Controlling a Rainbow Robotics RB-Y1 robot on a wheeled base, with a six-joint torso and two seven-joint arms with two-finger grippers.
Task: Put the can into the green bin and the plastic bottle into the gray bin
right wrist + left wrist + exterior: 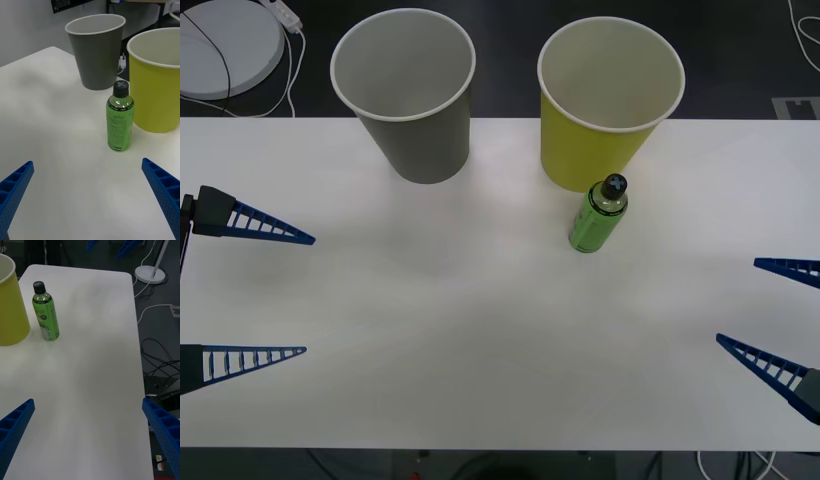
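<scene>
Upright bottle, nearer the right arm.
Small clear plastic bottle (598,214), green label, black cap, stands by the far desk edge, just in front of the yellow-green bin (605,130); right gripper (772,315) and left gripper (250,290) both spread wide, empty.

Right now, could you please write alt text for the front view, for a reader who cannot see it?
A bottle stands upright on a white table, just in front of the green bin, with the gray bin to the left. The open left gripper and right gripper sit at the table's sides.

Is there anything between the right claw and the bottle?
No. The right claw is open at the table's right edge, and only bare table lies between it and the upright bottle beside the green bin.
</scene>
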